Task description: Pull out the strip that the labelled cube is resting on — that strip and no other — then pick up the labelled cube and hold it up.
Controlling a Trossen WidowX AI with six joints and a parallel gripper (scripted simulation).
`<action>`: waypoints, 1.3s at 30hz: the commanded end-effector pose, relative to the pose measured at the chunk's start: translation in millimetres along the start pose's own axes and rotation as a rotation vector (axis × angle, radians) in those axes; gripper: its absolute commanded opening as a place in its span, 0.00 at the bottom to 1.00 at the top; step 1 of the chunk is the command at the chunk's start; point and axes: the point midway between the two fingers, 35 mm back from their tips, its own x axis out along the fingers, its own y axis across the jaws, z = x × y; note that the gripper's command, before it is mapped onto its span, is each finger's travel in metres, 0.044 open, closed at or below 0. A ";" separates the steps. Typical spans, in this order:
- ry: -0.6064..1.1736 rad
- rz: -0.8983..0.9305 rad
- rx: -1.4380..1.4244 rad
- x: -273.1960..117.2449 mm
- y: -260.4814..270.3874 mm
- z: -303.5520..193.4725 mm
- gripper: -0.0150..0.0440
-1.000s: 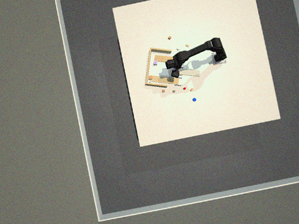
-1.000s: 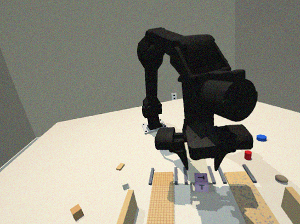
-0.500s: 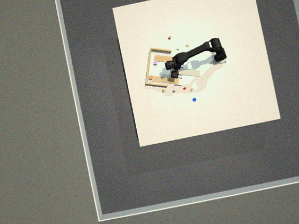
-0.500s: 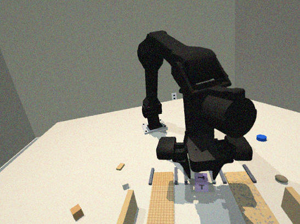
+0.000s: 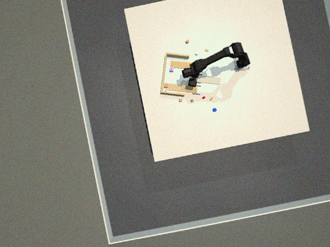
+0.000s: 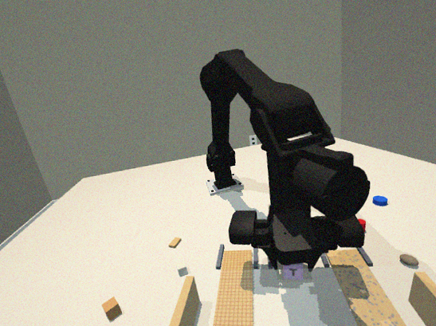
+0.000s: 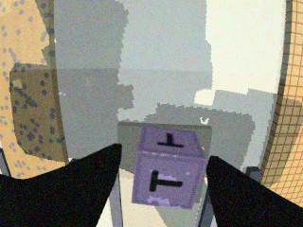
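Note:
The purple labelled cube point(image 6: 293, 272) point(image 7: 166, 177) bears a dark T on its faces. In the wrist view it stands over the inner end of the pale, plain strip point(image 7: 142, 218) point(image 5: 212, 81), which runs out toward the arm's base. The contact under the cube is hidden. My gripper point(image 6: 292, 267) point(image 7: 165, 157) is partly open, pointing down with one finger on each side of the cube. A narrow gap shows beside each fingertip in the wrist view. The top view hides the cube under the arm.
A gridded strip point(image 6: 230, 300) point(image 7: 295, 57) and a speckled strip point(image 6: 363, 287) point(image 7: 28, 118) lie on either side, with dark rails near their ends. A wooden wall point(image 5: 163, 73) bounds the far side. Another purple cube point(image 5: 171, 69) sits farther in. A blue disc point(image 5: 214, 109) point(image 6: 380, 200) lies outside.

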 end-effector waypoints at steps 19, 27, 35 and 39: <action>0.000 -0.001 -0.002 -16.5 -9.1 -17.2 0.25; 0.002 -0.003 -0.006 -36.3 -23.6 -44.3 0.25; 0.003 -0.003 -0.007 -41.8 -30.7 -57.6 0.25; 0.004 -0.004 -0.007 -42.2 -37.6 -70.5 0.25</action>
